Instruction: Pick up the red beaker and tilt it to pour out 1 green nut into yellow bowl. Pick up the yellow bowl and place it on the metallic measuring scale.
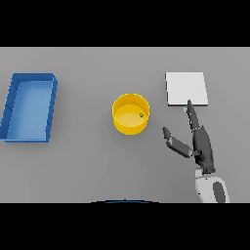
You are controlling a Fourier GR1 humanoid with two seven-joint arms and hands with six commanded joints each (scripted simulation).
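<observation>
The yellow bowl (131, 114) sits mid-counter with 1 green nut (141, 115) inside — left of the right hand (201, 146), well apart. That hand is open, fingertips touching the scale (186, 88); a blue tray (29, 107) lies far left.

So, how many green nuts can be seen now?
1: a green nut lies inside the yellow bowl, near its right wall. No others show.

you've got a blue tray (13, 105) lying at the far left of the grey table (88, 166).
</observation>
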